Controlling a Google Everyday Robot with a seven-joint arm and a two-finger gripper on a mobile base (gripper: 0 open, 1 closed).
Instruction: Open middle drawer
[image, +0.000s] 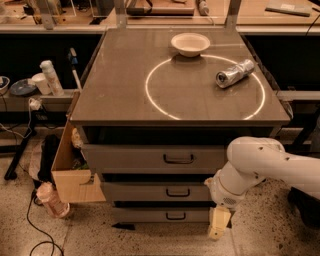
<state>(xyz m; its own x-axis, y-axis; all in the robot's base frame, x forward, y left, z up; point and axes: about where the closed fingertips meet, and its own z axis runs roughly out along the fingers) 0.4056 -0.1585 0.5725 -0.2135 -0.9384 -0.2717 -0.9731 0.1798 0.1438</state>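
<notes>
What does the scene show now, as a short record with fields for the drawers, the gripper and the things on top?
Middle drawer: wide grey metal drawer, small dark loop handle, looks shut
Gripper: beige gripper, low at the right front corner of the grey cabinet, apart from the handle
On top: white round bowl; silver metal can lying on its side
</notes>
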